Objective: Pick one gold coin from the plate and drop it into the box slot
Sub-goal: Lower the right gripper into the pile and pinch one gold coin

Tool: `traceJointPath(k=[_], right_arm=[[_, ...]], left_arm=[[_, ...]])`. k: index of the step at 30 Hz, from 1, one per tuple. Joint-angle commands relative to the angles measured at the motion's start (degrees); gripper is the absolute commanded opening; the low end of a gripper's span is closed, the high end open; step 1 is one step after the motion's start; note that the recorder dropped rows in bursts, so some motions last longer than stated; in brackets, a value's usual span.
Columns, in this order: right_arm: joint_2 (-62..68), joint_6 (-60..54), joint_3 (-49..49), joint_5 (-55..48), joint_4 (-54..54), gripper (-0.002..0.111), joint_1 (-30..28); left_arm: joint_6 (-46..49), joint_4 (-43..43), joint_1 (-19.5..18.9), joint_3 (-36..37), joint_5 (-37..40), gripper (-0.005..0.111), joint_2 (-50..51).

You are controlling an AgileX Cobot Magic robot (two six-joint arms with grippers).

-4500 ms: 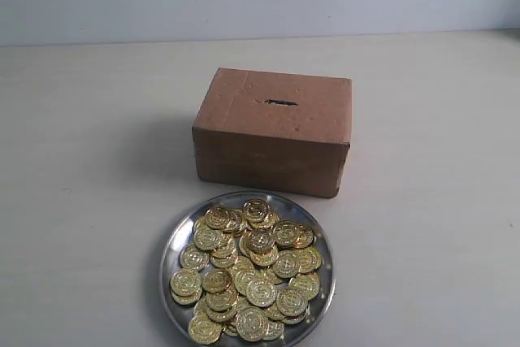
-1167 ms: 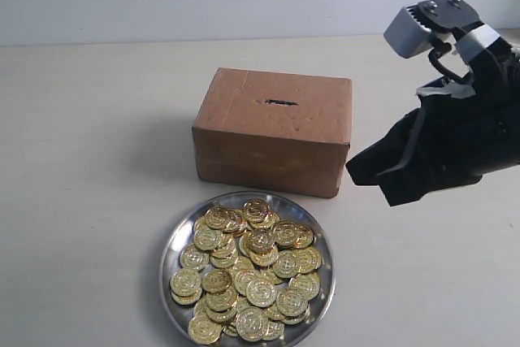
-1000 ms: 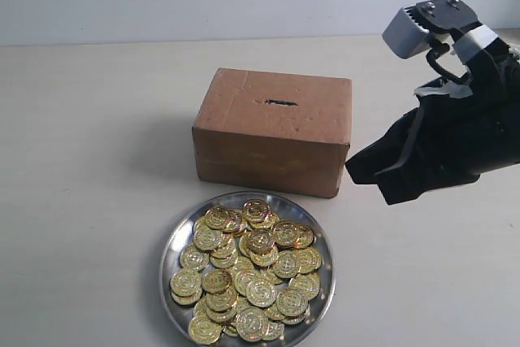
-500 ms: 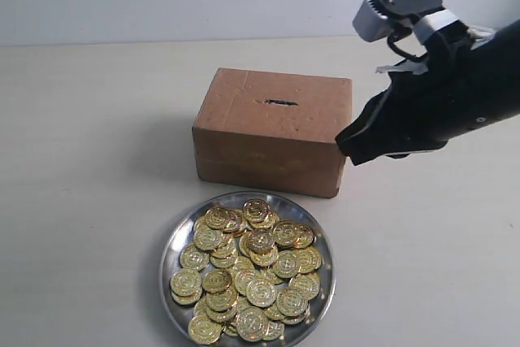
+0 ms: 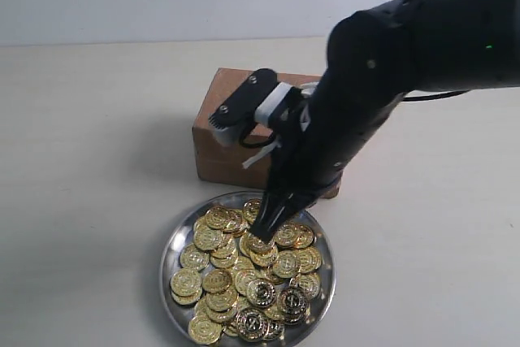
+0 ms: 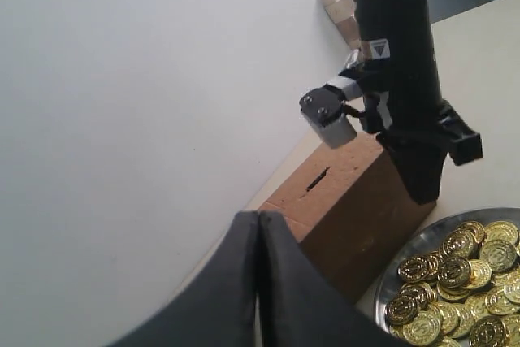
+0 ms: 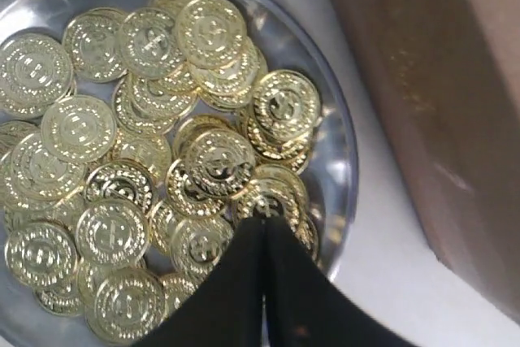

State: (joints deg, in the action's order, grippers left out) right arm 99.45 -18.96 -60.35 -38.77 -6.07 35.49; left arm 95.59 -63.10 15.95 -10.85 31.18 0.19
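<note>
Two grippers are in view, both with fingers pressed together.

1. Right gripper [image 5: 264, 232]. Its arm [image 5: 406, 46] extends from the desk's far right corner, across the box [image 5: 218, 152], and points down toward the plate [image 5: 166, 259]. The fingertips are still above the gold coins [image 5: 213, 280], over the part of the heap nearest the box. In the right wrist view only a thin seam divides the fingers. No coin shows between them, and the tips hide the coins directly beneath.

2. Left gripper [image 6: 257, 217]. Seen only in the left wrist view, it holds nothing, with its fingers flat against each other. Its place over the desk [image 5: 81, 201] cannot be told.

3. Box. It stands mid-desk, nearer the far edge. In the exterior view the arm covers most of its top, leaving the left corner and part of the front face. The slot [image 6: 316, 182] is hidden there. The left wrist view shows it as a short dark slit in the top face, uncovered.

4. Plate. It sits just beside the box, toward the near edge, not touching it. The picture border cuts off its nearest rim in the exterior view. The coins overlap in layers, and their count cannot be made out.

5. Pale blocks [image 6: 340, 4] lie behind the arm and are too small to identify.
</note>
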Motion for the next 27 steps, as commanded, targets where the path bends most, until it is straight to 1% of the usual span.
traceJointPath(k=[1, 3, 5, 7, 8, 9, 10, 16, 23, 27], right_arm=[[5.06, 1.51, -4.37, -1.26, 2.02, 0.008, 3.21], [7.13, 1.51, -6.39, -2.19, 1.86, 0.019, 3.48], [8.75, 1.51, -8.23, -3.11, 1.59, 0.033, 3.48], [10.39, 2.81, -9.72, -4.05, 1.59, 0.051, 3.48], [10.98, 2.80, -10.20, -4.35, 1.59, 0.057, 3.48], [11.70, 2.80, -10.75, -4.76, 1.59, 0.063, 3.48], [12.42, 2.91, -11.15, -5.03, 1.59, 0.066, 3.48], [15.35, 4.26, -13.85, -7.39, 1.69, 0.062, 3.48], [16.00, 4.26, -14.39, -11.01, 1.97, 0.062, 3.48], [16.00, 4.26, -14.39, -11.43, 1.97, 0.062, 3.48]], left_arm=[[-0.02, -0.19, 0.34, 0.14, -0.07, 0.000, -0.19], [-0.02, -0.19, 0.34, 0.14, -0.07, 0.000, -0.19], [-0.02, -0.19, 0.34, 0.14, -0.07, 0.000, -0.19], [-0.02, -0.19, 0.34, 0.14, -0.07, 0.000, -0.19], [-0.02, -0.19, 0.34, 0.14, -0.07, 0.000, -0.19], [-0.02, -0.19, 0.34, 0.14, -0.07, 0.000, -0.19], [-0.02, -0.19, 0.34, 0.14, -0.07, 0.000, -0.19], [-0.02, -0.19, 0.34, 0.14, -0.07, 0.000, -0.19], [-0.02, -0.19, 0.34, 0.14, -0.07, 0.000, -0.19], [-0.02, -0.19, 0.34, 0.14, -0.07, 0.000, -0.19]])
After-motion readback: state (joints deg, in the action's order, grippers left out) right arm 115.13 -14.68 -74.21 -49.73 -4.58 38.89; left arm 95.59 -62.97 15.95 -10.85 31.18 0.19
